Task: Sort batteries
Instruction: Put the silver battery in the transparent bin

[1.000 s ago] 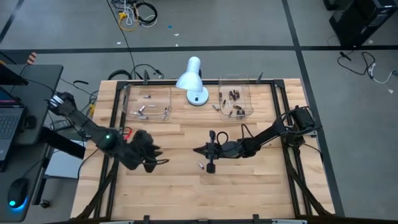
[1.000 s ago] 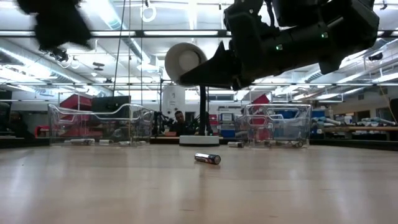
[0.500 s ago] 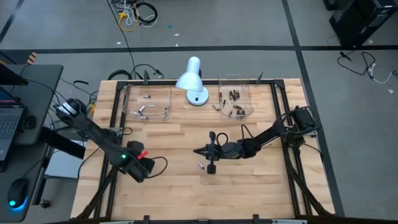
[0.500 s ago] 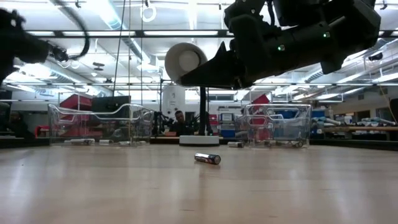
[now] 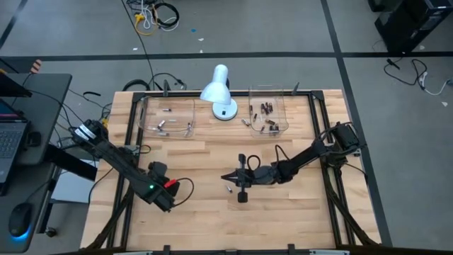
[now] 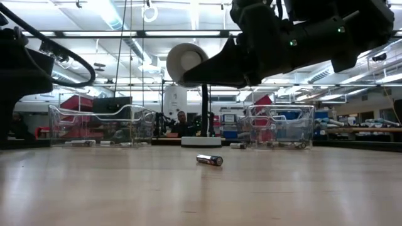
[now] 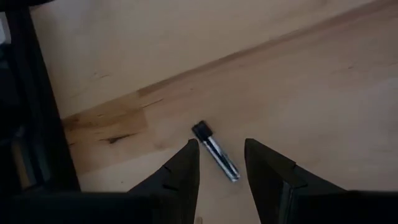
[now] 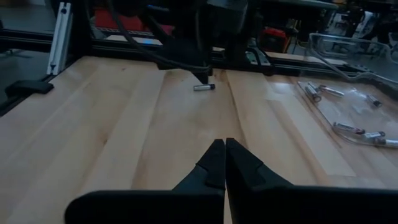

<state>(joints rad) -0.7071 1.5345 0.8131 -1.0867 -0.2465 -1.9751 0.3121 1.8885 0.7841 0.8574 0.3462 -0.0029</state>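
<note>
A dark and silvery battery (image 7: 216,151) lies flat on the wooden table near its front left. My left gripper (image 7: 221,146) points down over it, open, with a finger on each side and no touch that I can see. The right wrist view shows the same battery (image 8: 204,88) under that gripper's fingers (image 8: 200,73). My right gripper (image 5: 225,176) hovers shut over the table's middle, pointing toward the left edge. Another battery (image 5: 228,189) lies on the table just near of its tip. It also shows in the low view, as a battery (image 6: 209,160) lying on its side.
Two clear trays stand at the far edge. The left tray (image 5: 168,119) holds silvery batteries and the right tray (image 5: 267,117) holds dark ones. A white desk lamp (image 5: 219,92) stands between them. Black frame rails (image 5: 129,142) edge the table.
My left gripper has come down toward the table and moved toward the near edge. It has tipped from nearly level to pointing steeply down and has rolled about its own axis. It now stands over the battery at the front left. Its fingers stay open.
</note>
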